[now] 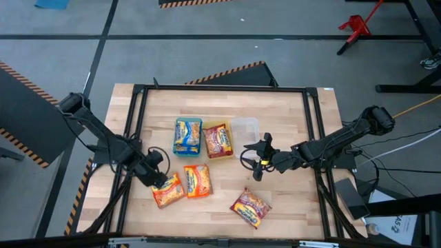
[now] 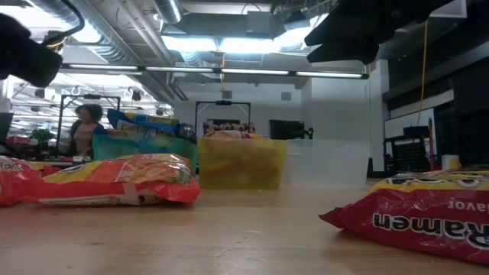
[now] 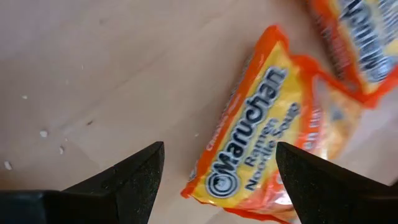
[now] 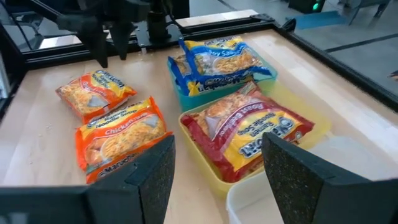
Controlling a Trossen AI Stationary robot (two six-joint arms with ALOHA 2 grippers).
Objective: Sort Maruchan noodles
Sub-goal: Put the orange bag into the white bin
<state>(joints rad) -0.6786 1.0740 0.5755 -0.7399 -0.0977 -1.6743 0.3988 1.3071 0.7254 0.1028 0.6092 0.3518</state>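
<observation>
**Two open grippers poised over partly sorted ramen packets**

In the low view both arms are showing only as dark shapes cut off at the upper edge, and a red packet (image 2: 416, 214) is running out of the picture at the right. The clear tray (image 1: 245, 127) is lying faint against the wooden table (image 1: 289, 207); it holds nothing. The left gripper (image 1: 160, 180) is hovering with its fingers spread wide just over an orange Maruchan packet (image 1: 167, 190), touching nothing; in the left wrist view the packet (image 3: 261, 143) is lying on the wood between the two fingertips (image 3: 140, 171). A second orange packet (image 1: 197, 180) is lying just beside the first. The right gripper (image 1: 249, 160) is hanging partly open and empty near the trays, well above the table. Blue-yellow packets (image 1: 187, 136) are sitting in the green tray (image 4: 268, 72), red packets (image 1: 218, 140) in the yellow tray (image 4: 205, 163) beside it. A person (image 2: 85, 130) is standing in the room behind
</observation>
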